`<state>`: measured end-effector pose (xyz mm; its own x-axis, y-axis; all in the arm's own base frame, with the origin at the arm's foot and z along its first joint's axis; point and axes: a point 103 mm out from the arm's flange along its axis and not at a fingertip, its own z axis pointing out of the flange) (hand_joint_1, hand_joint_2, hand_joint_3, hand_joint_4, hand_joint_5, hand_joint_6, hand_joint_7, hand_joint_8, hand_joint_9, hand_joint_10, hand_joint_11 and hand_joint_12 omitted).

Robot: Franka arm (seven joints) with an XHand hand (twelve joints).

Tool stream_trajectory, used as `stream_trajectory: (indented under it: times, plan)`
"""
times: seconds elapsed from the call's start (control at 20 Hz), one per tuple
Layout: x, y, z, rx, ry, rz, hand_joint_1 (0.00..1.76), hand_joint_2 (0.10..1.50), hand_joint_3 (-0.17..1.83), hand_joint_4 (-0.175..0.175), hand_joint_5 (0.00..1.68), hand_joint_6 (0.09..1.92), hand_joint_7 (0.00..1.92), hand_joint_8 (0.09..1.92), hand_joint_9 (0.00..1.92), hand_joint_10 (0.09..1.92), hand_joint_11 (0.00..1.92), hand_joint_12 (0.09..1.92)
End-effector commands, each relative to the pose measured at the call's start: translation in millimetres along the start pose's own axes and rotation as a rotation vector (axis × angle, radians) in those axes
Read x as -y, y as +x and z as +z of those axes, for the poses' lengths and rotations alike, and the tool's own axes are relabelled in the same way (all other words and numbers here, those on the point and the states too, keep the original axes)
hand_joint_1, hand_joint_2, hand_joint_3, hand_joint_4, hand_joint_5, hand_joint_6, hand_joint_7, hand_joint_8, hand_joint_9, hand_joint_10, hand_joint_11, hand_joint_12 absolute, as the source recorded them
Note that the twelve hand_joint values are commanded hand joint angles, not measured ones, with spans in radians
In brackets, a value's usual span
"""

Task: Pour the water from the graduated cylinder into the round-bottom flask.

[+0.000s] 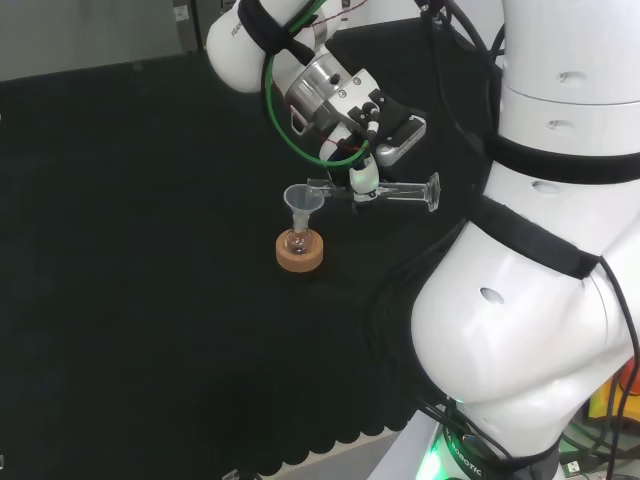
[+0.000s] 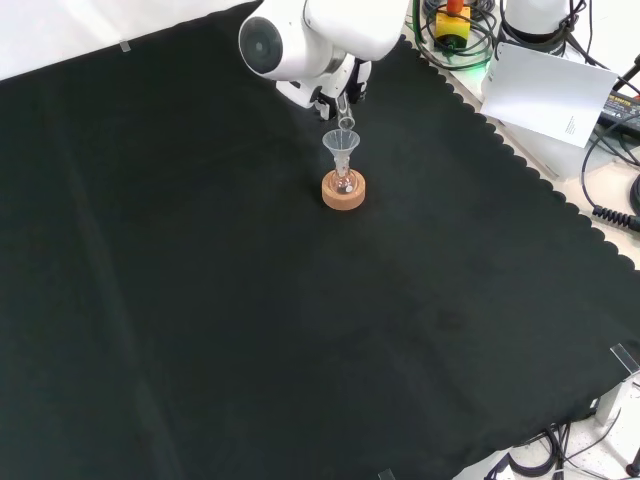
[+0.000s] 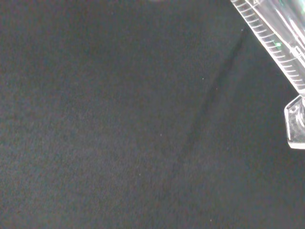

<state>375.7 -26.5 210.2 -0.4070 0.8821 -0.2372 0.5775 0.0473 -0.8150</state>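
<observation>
In the head view my hand (image 1: 366, 176) is shut on the clear graduated cylinder (image 1: 398, 193), which lies nearly level in the air. Its foot points right and its mouth reaches the rim of a clear funnel (image 1: 299, 199). The funnel stands in the neck of the small round-bottom flask (image 1: 296, 243), which sits on a cork ring (image 1: 301, 256). From the front, the hand (image 2: 337, 88) shows under the white arm link, the cylinder's mouth (image 2: 346, 121) just above the funnel (image 2: 341, 143), flask (image 2: 345, 182) and cork ring (image 2: 343, 194). The wrist view shows the cylinder's scale (image 3: 272, 34) and foot (image 3: 296, 122) over black cloth.
The black cloth (image 2: 250, 330) has a scalloped edge along the right of the front view. Beyond that edge lie a white box with a sheet of paper (image 2: 548, 88) and several cables (image 2: 612, 190). The arm's big white links (image 1: 530, 300) stand at the right of the head view.
</observation>
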Motion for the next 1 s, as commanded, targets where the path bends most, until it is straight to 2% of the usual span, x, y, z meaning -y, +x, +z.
stream_trajectory:
  times: [0.05, 1.0]
  plan:
    - [0.5, 3.2, -4.1, 0.015, 0.027, 0.017, 1.26, 1.1, 0.0, -0.175, 0.99, 0.98, 1.02, 0.96, 1.38, 0.09, 1.18, 0.81]
    - [10.2, 2.0, -13.9, 0.09, 0.04, 0.065, 1.26, 1.11, 0.0, -0.175, 0.99, 0.99, 1.02, 0.97, 1.38, 0.09, 1.18, 0.81]
